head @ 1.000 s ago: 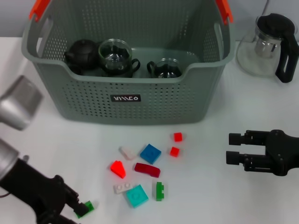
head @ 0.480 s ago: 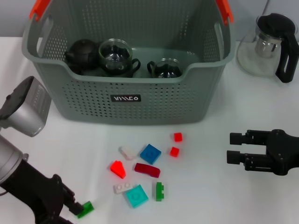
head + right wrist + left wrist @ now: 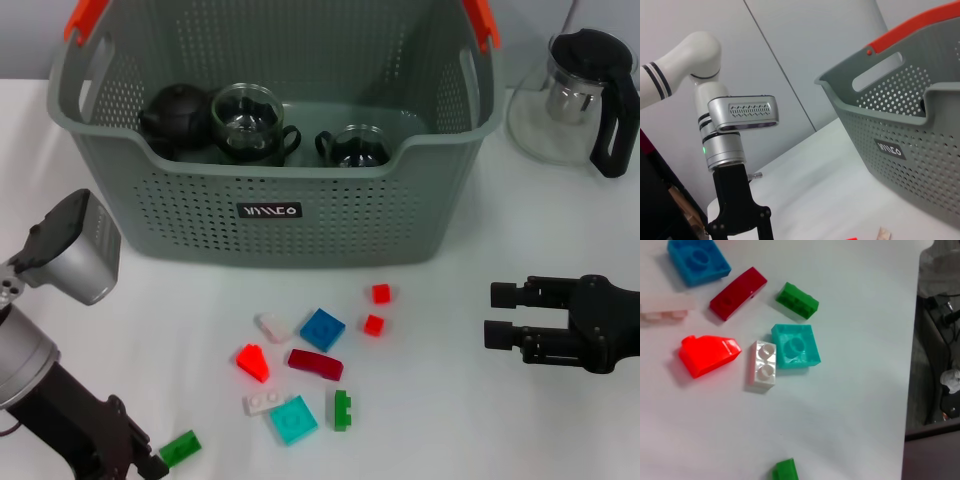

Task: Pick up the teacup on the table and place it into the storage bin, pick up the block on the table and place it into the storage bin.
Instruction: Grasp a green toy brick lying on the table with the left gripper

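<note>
three dark tea vessels already sit in the storage bin [image 3: 270, 215] at the far side, a glass teapot still on the white table [image 3: 480, 430] to the right. blocks [image 3: 322, 329] lie scattered near its front, green block [image 3: 181, 448] by my left gripper [image 3: 140, 462], grip unclear. right gripper [image 3: 500, 317] hovers spread, empty. the bin's label is illegible.

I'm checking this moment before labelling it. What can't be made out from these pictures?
- Left gripper: the head view's bottom edge cuts it off, so its grip near the green block is unclear.
- Bin: its front wall hides the lower parts of the teapot and glass cups inside.
- Bin label: lettering too small to read.
- Right gripper: idle over the table, nothing between its fingers.
</note>
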`<action>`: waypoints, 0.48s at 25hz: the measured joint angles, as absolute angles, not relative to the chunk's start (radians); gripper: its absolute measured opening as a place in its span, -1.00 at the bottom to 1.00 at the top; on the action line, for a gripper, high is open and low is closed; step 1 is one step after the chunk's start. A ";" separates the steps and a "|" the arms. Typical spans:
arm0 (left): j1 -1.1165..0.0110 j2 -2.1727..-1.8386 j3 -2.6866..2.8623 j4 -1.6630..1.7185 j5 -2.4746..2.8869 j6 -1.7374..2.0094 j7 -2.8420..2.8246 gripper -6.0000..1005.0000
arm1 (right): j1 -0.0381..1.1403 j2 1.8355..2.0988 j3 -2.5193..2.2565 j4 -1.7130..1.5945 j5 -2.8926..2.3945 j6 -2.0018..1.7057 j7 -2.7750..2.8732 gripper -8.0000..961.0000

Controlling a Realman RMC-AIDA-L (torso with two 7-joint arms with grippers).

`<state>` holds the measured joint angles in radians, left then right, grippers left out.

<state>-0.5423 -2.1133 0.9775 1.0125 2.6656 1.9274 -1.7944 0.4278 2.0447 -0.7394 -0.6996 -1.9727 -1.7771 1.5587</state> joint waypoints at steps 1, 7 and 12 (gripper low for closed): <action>-0.545 -2.112 0.977 1.007 2.667 1.922 -1.799 0.01 | 0.428 2.045 -0.739 -0.700 -1.973 -1.777 1.559 0.46; -0.552 -2.110 0.985 0.984 2.669 1.894 -1.816 0.01 | 0.427 2.045 -0.739 -0.700 -1.973 -1.776 1.559 0.46; -0.574 -2.111 0.992 0.950 2.690 1.865 -1.827 0.01 | 0.424 2.045 -0.739 -0.700 -1.973 -1.776 1.559 0.46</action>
<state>-0.5742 -2.1107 0.9917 0.9503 2.6895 1.8651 -1.8274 0.4244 2.0448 -0.7394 -0.6995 -1.9727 -1.7762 1.5585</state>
